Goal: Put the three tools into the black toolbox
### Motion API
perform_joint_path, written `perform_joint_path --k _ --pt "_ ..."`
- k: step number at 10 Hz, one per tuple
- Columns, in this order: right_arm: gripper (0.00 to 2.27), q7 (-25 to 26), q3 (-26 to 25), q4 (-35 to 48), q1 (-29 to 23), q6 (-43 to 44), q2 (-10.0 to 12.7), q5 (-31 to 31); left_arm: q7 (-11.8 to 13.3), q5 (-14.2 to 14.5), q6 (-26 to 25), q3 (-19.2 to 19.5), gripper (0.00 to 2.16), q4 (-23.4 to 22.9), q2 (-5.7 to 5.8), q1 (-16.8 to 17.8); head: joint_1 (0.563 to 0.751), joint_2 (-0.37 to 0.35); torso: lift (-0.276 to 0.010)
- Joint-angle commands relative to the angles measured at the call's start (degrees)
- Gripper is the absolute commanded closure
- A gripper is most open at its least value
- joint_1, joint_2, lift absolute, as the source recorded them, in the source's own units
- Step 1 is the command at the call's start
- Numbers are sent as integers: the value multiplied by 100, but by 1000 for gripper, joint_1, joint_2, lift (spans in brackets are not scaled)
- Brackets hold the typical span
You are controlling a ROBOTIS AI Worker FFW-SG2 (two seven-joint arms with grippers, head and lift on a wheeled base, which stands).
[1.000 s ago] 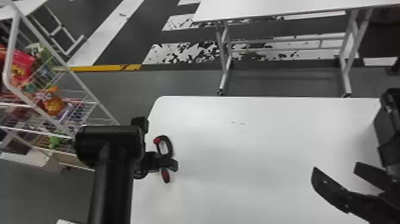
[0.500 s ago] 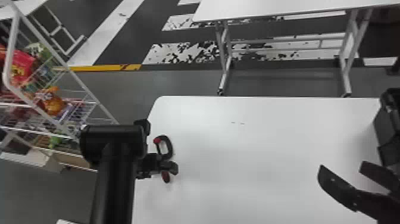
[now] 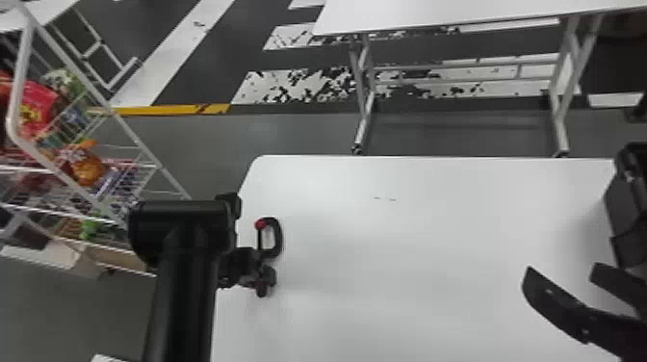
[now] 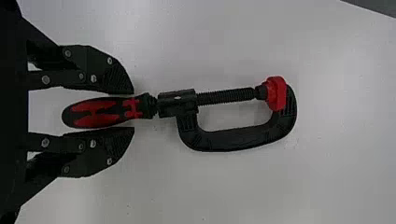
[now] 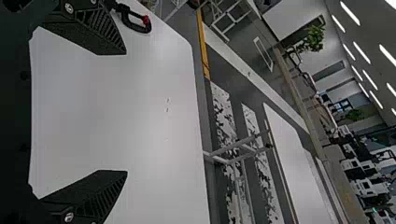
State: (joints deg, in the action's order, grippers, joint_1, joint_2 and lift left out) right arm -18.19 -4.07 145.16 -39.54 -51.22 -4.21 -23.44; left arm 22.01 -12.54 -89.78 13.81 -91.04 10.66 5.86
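My left gripper [image 3: 265, 277] is at the left side of the white table, by the black-and-red clamp [image 3: 278, 239]. In the left wrist view, the left gripper [image 4: 133, 111] has its fingers close on both sides of the red-and-black handle [image 4: 95, 113]; narrow gaps show, so it is open around it. The clamp's frame [image 4: 238, 140] points away from the fingers. At the right, my right gripper [image 3: 561, 270] stands open and unloaded, near the black toolbox [image 3: 631, 207]. The right gripper [image 5: 125, 112] has widely parted fingers in its wrist view; the clamp [image 5: 136, 22] lies far off.
The white table [image 3: 409, 231] lies between the two arms. Left of it stands a wire rack [image 3: 144, 139] holding colourful packages. Another white table [image 3: 457, 17] is farther back, beyond a strip of floor. The toolbox stands at the right table edge.
The right gripper has shifted a little to the right, still open. The left arm has lowered its gripper slightly towards the table. The clamp has turned slightly.
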Motion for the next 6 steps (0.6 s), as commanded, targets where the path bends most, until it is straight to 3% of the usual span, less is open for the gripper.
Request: perform_joint_path --k 1,3,6 --pt "97 0 -6 3 -2 11 17 -12 5 24 -25 -1 1916 -89 -2 -68 695 350 -51" --pt "97 0 3 -6 7 11 35 -3 23 103 -25 -1 1919 -459 -29 -270 695 350 -51" --pt "97 0 11 -67 34 11 79 -3 93 323 -25 -36 1916 -1882 -152 -815 695 350 -51"
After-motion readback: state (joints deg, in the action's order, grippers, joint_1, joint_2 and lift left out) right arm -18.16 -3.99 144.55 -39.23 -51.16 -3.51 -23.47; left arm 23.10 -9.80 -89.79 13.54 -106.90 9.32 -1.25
